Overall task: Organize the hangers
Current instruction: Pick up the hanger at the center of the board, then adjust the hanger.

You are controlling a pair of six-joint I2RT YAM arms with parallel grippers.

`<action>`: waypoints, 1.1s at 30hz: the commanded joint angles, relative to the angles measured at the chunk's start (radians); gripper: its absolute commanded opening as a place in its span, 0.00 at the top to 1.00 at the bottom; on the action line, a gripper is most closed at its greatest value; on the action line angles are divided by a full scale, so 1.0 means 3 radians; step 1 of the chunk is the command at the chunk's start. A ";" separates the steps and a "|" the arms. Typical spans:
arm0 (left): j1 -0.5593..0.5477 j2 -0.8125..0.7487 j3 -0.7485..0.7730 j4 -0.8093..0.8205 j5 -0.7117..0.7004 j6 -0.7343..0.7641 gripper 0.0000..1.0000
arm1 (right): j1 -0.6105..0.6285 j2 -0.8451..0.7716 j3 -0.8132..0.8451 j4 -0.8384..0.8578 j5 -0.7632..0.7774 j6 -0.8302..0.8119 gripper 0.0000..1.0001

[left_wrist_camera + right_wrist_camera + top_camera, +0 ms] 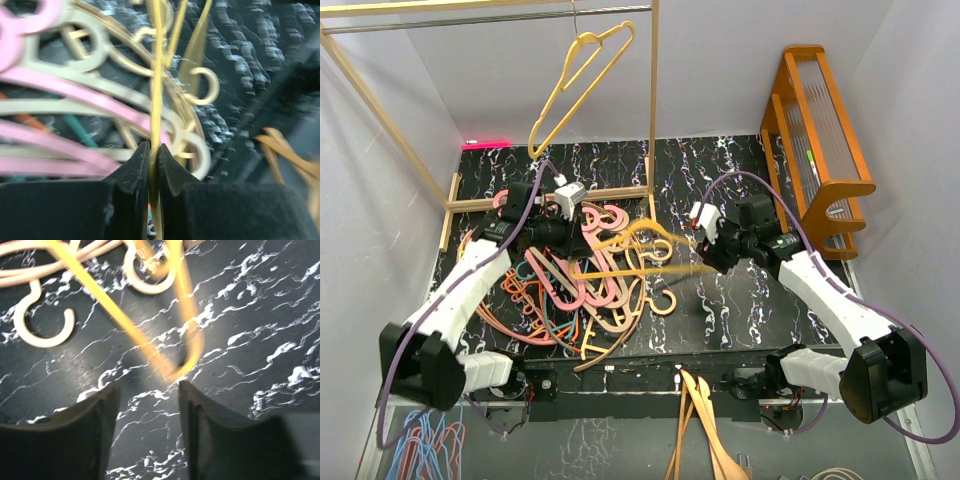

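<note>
Your left claw is pinched tight on the yellow hanger over the heap of hangers on the counter, while your right claw stands spread, that hanger's corner just beyond its tips.

Left arm: bent, reaching far and right.
Left gripper: jaws pinched together.
Right arm: reaching far and left.
Right gripper: jaws parted.

One yellow hanger hangs from the rail. A second yellow hanger extends from the left gripper toward the right gripper, above the hanger pile.
</note>
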 commanded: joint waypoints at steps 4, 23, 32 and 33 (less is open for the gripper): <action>-0.0186 -0.1039 -0.0189 -0.0116 -0.1294 -0.0029 1.00 | 0.0003 0.0234 0.0999 0.0139 -0.0297 0.0473 0.23; -0.0458 -0.1294 0.0058 -0.0872 -0.1103 0.0399 1.00 | -0.0016 0.1593 0.2992 -0.0425 -0.2250 -0.1191 0.04; -0.0547 -0.1222 0.0130 -0.0955 -0.1274 0.0662 1.00 | 0.0178 0.2496 0.4335 -0.1874 -0.2783 -0.1880 0.22; -0.0550 -0.1217 0.0130 -0.0939 -0.1278 0.0668 1.00 | 0.0225 0.2538 0.4359 -0.2070 -0.2681 -0.2110 0.23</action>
